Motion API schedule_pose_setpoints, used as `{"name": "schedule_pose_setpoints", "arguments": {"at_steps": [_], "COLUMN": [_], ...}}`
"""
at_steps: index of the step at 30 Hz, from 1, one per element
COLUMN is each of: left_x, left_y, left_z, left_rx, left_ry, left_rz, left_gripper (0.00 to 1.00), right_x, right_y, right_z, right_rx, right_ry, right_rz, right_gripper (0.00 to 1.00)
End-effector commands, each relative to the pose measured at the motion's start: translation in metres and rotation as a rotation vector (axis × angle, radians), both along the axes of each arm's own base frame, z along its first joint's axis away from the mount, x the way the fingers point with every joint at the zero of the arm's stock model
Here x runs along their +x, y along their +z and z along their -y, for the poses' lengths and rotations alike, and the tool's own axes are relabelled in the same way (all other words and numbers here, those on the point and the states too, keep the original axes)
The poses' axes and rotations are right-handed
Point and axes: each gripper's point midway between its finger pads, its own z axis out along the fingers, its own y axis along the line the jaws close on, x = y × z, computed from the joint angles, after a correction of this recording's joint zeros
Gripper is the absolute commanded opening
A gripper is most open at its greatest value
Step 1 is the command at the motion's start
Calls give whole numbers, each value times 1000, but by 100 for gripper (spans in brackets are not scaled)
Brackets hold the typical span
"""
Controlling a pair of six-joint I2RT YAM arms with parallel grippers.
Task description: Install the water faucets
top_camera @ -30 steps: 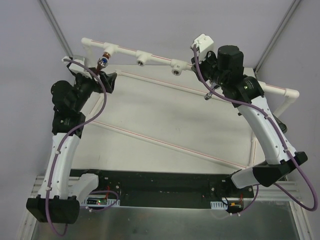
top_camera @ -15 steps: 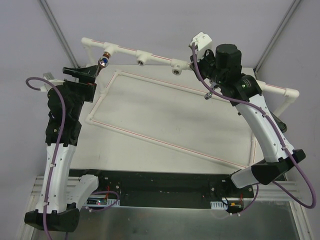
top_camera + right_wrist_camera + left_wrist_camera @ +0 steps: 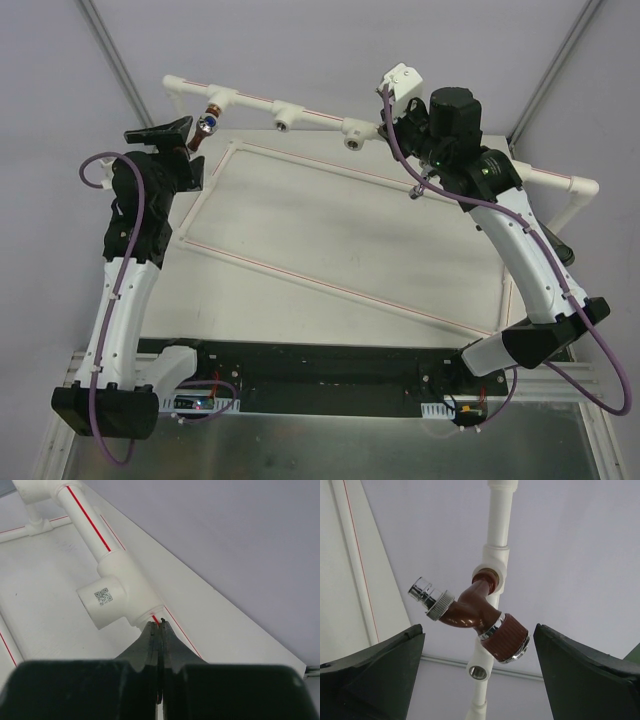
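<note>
Sitting in the leftmost tee of the white pipe rail [image 3: 310,112] at the far edge of the bench [image 3: 330,230], the reddish-brown faucet [image 3: 475,612] looks set in place: its collar meets the tee's socket, with spout and knob angled out. The left pincer [image 3: 477,630] hangs just before it with its fingers wide apart, touching nothing, but starting to close, about to grip it again and turn it further. Two open tee sockets [image 3: 284,124] further along the rail are unfilled. The right pincer [image 3: 158,626] has its fingers pressed together, tips against the pipe just below a labelled tee [image 3: 117,600], holding nothing. The silver-grey faucet is already on the rail, showing beneath the right arm.
</note>
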Motion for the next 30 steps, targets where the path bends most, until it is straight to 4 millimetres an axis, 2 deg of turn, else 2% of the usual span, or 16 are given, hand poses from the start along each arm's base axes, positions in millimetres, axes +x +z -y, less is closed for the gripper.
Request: {"name": "schedule_pose_setpoints", "arguments": {"at_steps": [1,5,14,22,27,30], "left_x": [9,21,40,52,59,65], "left_y": [46,40,35,27,11,-4], "left_z": [-6,-2,5,11,12,15], "left_rx": [-89,-145,-209,-231,-138,-39], "left_ry": [37,21,-15,-48,-52,-73], "left_rz": [122,97,112,130,148,158], "left_gripper": [94,92,77,42,10,0], "right_x": [7,9,12,14,15,16], "right_y": [-61,-60,-63,-63,-64,-65], "right_z": [14,16,17,17,17,18], "right_rx": [-120,-126,-140,-146,-152,-158], "right_ry": [-74,-84,-93,-98,-99,-100], "right_rz": [-158,-153,-152,-147,-147,-147], "right_gripper": [0,0,0,0,0,0]}}
